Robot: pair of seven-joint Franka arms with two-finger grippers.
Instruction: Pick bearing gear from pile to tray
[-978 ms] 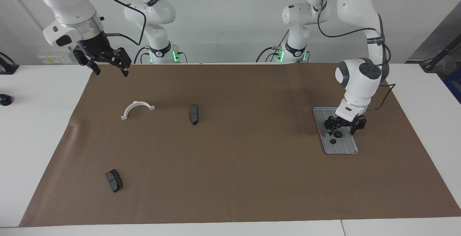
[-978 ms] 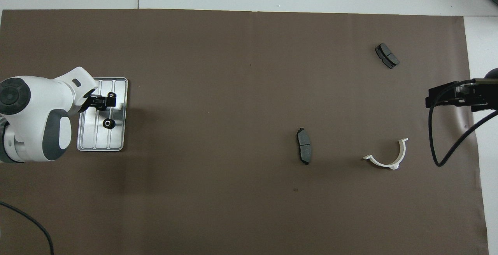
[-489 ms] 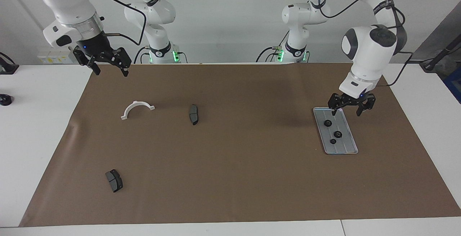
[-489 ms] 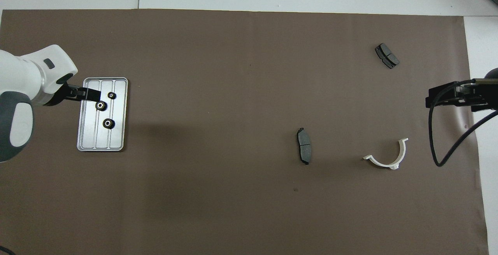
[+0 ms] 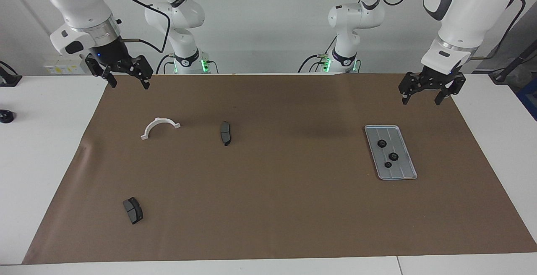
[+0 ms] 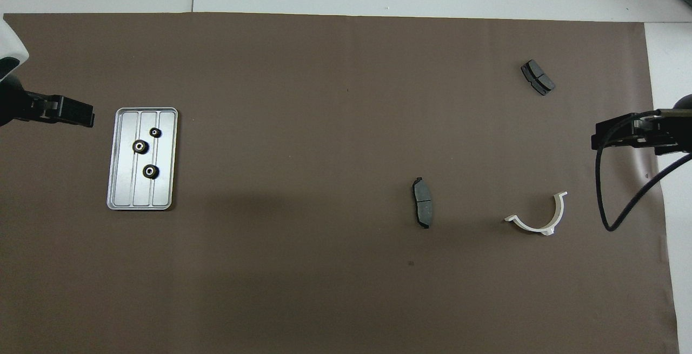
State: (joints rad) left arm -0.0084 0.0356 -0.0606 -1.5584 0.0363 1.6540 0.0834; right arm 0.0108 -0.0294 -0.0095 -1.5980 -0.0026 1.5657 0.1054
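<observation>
Facing view: tray (image 5: pixel 409 173) lies flat on the brown mat (image 5: pixel 272 208) toward the left arm's end of the surface. Three black bearing gears (image 5: pixel 393 156) sit in it, spaced apart in a loose row along its length. Left gripper (image 5: pixel 423 97) hangs in the air over the mat edge at the robots' side of the tray, well clear of it; its fingers stand spread wide and hold nothing. Right gripper (image 5: pixel 127 84) hangs over the mat corner at the right arm's end, fingers likewise spread and empty. A white half-ring bracket (image 5: pixel 159 126) lies on the mat below it in the view, with one dark brake pad (image 5: pixel 225 133) beside it toward the mat centre. A second brake pad (image 5: pixel 133 210) lies farther from the robots, well apart from both.

Overhead view: tray (image 6: pixel 121 192) shows three lengthwise grooves, with the gears (image 6: pixel 140 146) spread around its middle. Left gripper (image 6: pixel 75 117) appears just beside the tray rim, not over it. Right gripper (image 6: pixel 608 140) sits off to the side of the bracket (image 6: pixel 539 220). No loose gear is visible on the mat (image 6: pixel 297 267).
</observation>
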